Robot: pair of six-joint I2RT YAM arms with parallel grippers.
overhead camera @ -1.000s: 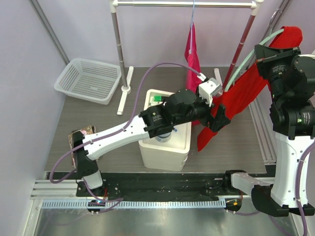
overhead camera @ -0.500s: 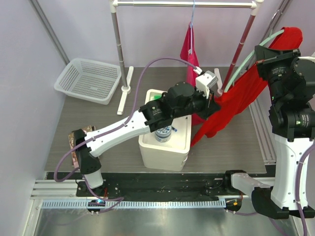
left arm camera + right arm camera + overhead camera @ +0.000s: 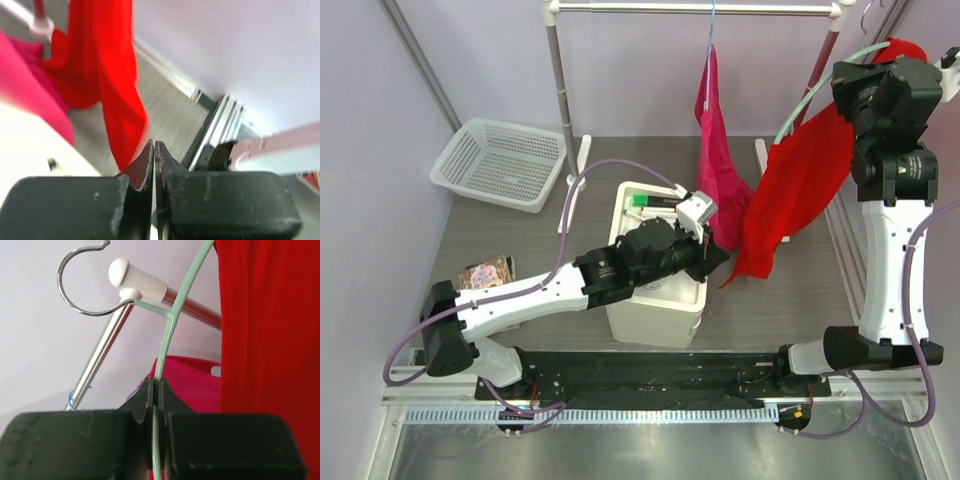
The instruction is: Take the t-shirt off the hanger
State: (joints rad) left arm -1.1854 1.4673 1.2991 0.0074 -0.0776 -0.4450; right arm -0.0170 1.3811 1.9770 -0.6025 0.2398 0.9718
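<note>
The red t-shirt (image 3: 798,185) hangs on a pale green wire hanger (image 3: 808,92) at the upper right. High up there, my right gripper (image 3: 868,78) is shut on the hanger wire (image 3: 172,325), which runs between its jaws (image 3: 159,390), with the t-shirt (image 3: 270,355) just to the right. My left gripper (image 3: 716,256) is low over the white box, shut, and nothing shows between its jaws (image 3: 154,146). The t-shirt's lower tip (image 3: 117,100) ends just beside its left finger; whether it touches I cannot tell.
A pink garment (image 3: 717,160) hangs from the rack rail (image 3: 700,8) on a blue hook. The white box (image 3: 655,300) stands mid-table under the left arm. A white basket (image 3: 500,160) sits at the back left, a small printed packet (image 3: 488,272) at the left.
My left gripper shut at the t-shirt, then drew back down and to the left toward the white box. The right arm moved the hanger farther back, and the t-shirt now hangs steeper.
</note>
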